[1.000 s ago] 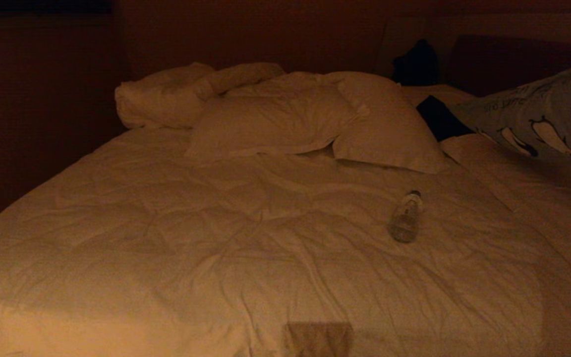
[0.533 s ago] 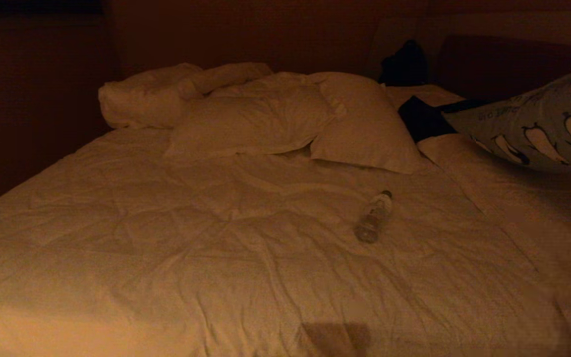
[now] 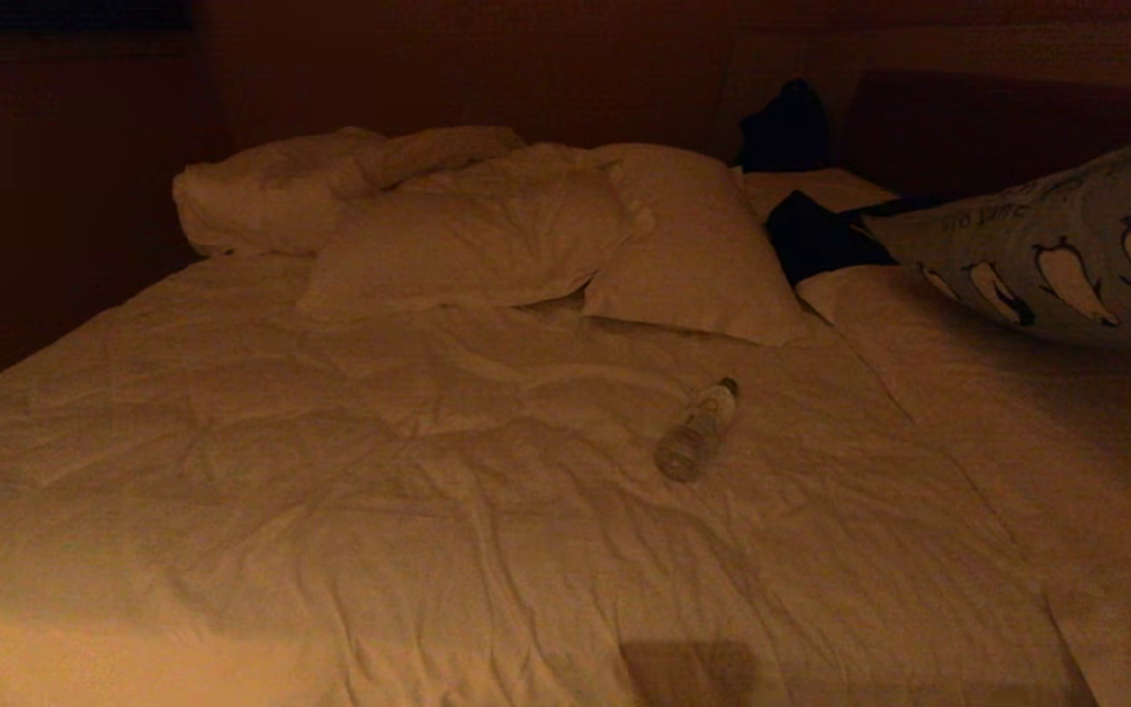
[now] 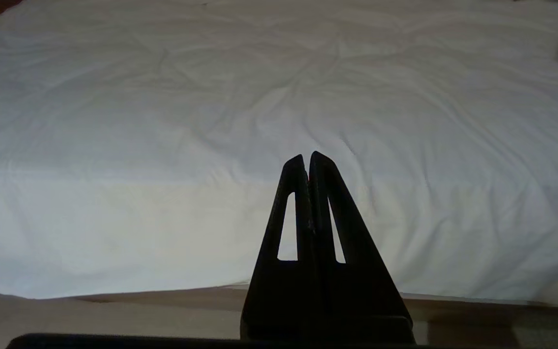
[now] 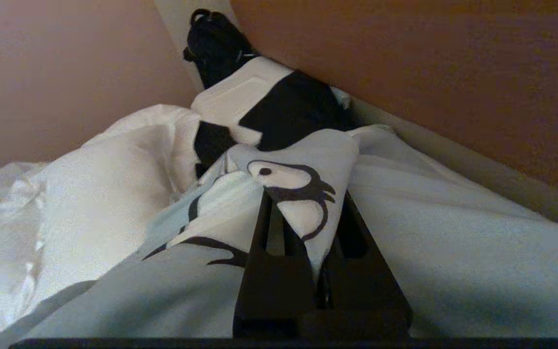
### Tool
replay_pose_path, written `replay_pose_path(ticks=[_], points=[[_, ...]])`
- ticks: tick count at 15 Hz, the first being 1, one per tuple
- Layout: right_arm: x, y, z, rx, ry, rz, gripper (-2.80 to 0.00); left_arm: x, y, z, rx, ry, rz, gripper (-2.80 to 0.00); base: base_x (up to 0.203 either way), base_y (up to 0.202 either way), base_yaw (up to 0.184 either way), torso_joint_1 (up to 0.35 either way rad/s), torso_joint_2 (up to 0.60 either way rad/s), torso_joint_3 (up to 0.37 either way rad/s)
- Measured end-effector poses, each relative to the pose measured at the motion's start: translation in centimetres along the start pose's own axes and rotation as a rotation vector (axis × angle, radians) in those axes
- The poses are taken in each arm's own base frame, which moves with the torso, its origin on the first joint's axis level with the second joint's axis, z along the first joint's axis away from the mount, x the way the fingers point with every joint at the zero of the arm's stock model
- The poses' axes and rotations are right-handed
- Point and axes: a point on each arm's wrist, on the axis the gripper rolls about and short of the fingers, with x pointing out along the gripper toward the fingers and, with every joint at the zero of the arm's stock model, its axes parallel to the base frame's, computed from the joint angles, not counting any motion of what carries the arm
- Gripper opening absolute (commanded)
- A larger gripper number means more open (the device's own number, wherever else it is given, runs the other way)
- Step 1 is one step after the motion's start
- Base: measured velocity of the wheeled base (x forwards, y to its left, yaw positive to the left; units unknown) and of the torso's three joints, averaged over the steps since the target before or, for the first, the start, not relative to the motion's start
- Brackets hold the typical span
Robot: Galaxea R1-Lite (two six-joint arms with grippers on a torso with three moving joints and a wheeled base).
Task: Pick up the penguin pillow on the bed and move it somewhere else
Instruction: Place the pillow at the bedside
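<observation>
Shift since earlier: your whole head view has slid, so the camera moved; the bottle and white pillows only drifted with it. The penguin pillow [image 3: 1066, 260] hangs at much the same spot on the right edge, so it has travelled along with you.
Far left: the bed [image 3: 281, 511] shows its wrinkled white duvet, with a rolled bundle of bedding [image 3: 271, 191] at the head.
Left gripper [image 4: 308, 160]: parked low at the foot of the bed, jaws pressed together on nothing.
Centre: two plain white pillows [image 3: 487, 241] overlap at the head; a clear plastic bottle [image 3: 695, 432] lies on its side on the duvet, well apart from everything.
Right of centre: a dark garment [image 3: 816, 241] lies just behind the penguin pillow's near corner.
Right: the penguin pillow is lifted clear of the bed, tilted, and runs out of the head view.
Right gripper [image 5: 303, 213]: jaws pinching a bunched fold of the penguin pillow [image 5: 298, 184]; the fabric spreads out ahead of and beside both jaws.
Risk: you hold only a pinch of cloth near one edge, so the pillow's weight could pull the fold free on a quick swing.
Risk: the trailing end may drag over the dark garment or white pillows and tug them along.
</observation>
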Motion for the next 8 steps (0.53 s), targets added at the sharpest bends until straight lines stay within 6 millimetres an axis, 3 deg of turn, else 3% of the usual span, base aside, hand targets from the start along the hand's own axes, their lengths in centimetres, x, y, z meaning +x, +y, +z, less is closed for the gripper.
replay_pose_path(ticks=[8], points=[[-0.6, 1.5, -1.2, -0.077, 0.057, 0.047, -2.8, 0.0, 0.0, 0.0, 0.0, 0.0, 0.0, -2.8, 0.0, 0.0, 0.0, 0.0, 0.0, 0.0]])
